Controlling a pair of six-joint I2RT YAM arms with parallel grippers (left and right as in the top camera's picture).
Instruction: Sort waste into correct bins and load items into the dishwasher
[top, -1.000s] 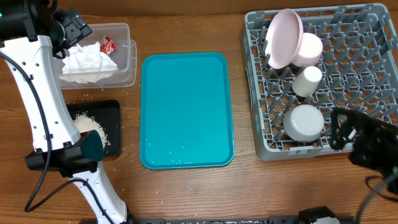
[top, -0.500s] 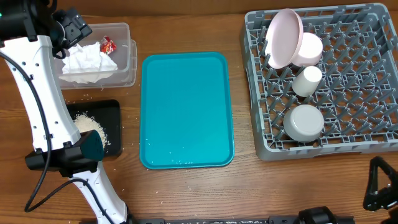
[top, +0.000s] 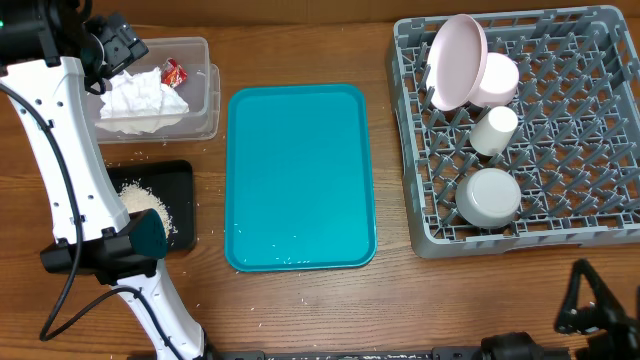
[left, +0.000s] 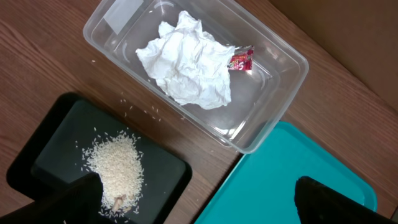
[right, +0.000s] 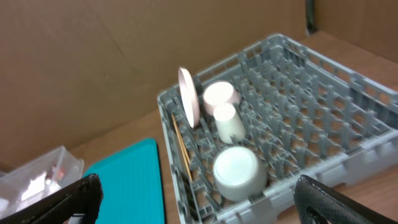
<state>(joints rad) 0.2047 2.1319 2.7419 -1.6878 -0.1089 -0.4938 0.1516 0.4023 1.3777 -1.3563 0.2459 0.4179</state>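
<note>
Inside rack (top: 585, 125), plate (top: 457, 57) on edge

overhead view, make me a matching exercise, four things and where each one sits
Things:
1. tissue
2. rice pile
3. bowl
4. teal tray

Places:
A. in the grey rack
B. on the table, between tub and rack
C. in the clear tub
D. on the black tray

Pairs: 1-C, 2-D, 3-A, 4-B
</note>
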